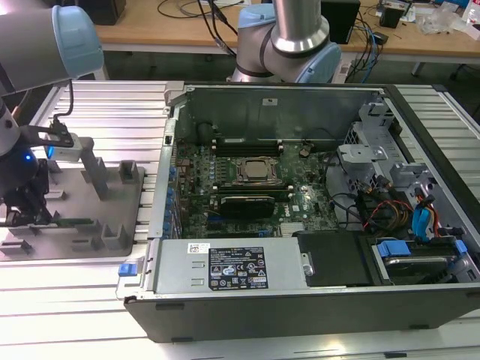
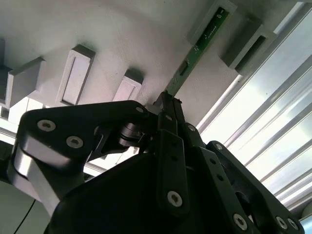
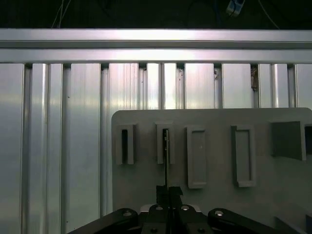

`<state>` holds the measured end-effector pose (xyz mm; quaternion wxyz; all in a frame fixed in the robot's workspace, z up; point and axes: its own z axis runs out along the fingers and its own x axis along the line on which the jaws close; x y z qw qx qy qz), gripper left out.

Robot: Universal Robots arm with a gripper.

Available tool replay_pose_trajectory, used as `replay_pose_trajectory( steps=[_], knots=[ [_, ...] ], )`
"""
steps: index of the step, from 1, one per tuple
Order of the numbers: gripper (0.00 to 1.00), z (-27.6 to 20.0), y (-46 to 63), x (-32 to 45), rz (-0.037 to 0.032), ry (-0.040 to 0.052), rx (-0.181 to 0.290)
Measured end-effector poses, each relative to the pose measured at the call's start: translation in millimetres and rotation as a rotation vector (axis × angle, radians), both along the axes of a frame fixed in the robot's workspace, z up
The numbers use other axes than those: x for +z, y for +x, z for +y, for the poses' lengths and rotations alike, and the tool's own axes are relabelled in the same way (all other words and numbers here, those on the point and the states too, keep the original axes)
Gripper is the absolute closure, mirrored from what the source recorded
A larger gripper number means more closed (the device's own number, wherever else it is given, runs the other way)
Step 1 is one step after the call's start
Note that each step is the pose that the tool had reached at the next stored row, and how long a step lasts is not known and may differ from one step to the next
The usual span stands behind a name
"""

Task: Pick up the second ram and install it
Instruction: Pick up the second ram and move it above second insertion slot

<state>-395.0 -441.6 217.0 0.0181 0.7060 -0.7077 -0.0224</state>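
The second ram (image 2: 195, 53) stands on its thin edge in the gray holder (image 1: 112, 206), near the surface's (image 1: 75, 292) edge on the exterior view's left. The end effector (image 2: 166, 100) is clenched at one end. Bare surface lies just beside the holder.

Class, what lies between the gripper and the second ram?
Nothing: in the second wrist view the gripper is shut right at the second ram.
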Motion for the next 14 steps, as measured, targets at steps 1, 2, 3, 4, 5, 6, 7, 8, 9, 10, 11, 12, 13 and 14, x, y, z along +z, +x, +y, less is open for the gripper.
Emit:
replay_pose_trajectory(
  steps=[1,2,3,4,5,6,7,8,9,10,11,12,13,14],
  knots=[
    [0.91,0.0,0.0,0.0,0.0001,0.0000,0.000],
    [0.91,0.0,0.0,0.1,0.0002,-0.0001,0.000],
    [0.91,0.0,0.0,0.1,0.0001,-0.0001,0.001],
    [0.91,0.0,0.0,0.1,0.0002,-0.0001,0.001],
    [0.91,-0.1,-0.1,1.9,0.0006,-0.0004,0.001],
    [0.91,0.0,0.0,4.3,0.0002,-0.0002,0.001],
    [0.91,0.0,0.0,6.6,0.0003,-0.0002,0.001],
    [0.91,0.0,0.0,10.2,0.0002,-0.0002,0.001],
    [0.91,0.0,0.0,12.7,0.0001,-0.0001,0.001],
    [0.91,0.0,0.0,16.6,0.0001,-0.0002,0.001],
    [0.91,0.0,0.0,21.3,0.0001,-0.0001,0.001],
    [0.91,0.1,0.1,28.5,0.0002,-0.0002,0.001],
    [0.91,0.1,0.1,35.8,0.0000,-0.0001,0.001],
    [0.91,0.1,0.1,42.0,0.0002,-0.0002,0.001]
  ],
)
